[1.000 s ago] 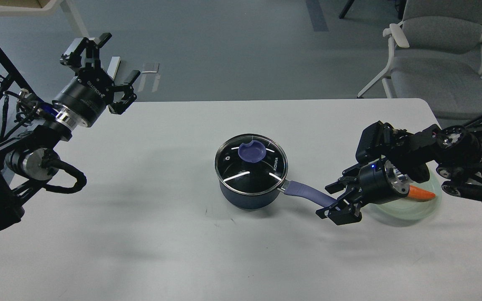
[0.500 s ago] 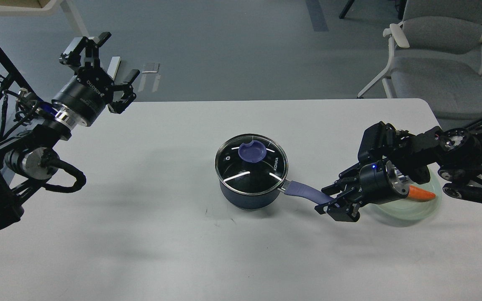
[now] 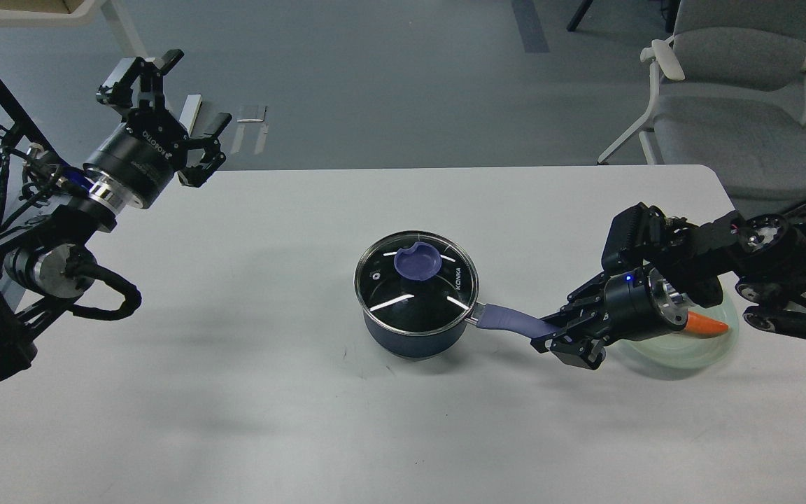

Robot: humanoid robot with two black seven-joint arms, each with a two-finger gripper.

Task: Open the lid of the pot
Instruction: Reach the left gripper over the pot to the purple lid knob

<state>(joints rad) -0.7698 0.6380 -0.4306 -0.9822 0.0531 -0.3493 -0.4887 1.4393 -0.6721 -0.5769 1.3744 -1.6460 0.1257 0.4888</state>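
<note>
A dark blue pot [image 3: 413,334] stands in the middle of the white table. A glass lid [image 3: 415,281] with a purple knob [image 3: 418,263] sits shut on it. Its purple handle [image 3: 511,322] points right. My right gripper [image 3: 562,336] is shut on the far end of the handle. My left gripper [image 3: 168,101] is open and empty, raised past the table's back left corner, far from the pot.
A pale green plate [image 3: 690,348] with a carrot [image 3: 706,324] lies at the right, partly under my right arm. The white table [image 3: 235,392] spreads around the pot. A grey chair [image 3: 732,105] stands behind the table's right corner.
My right gripper has closed on the end of the pot handle. The pot has shifted slightly to the left and toward me. The left arm has barely moved.
</note>
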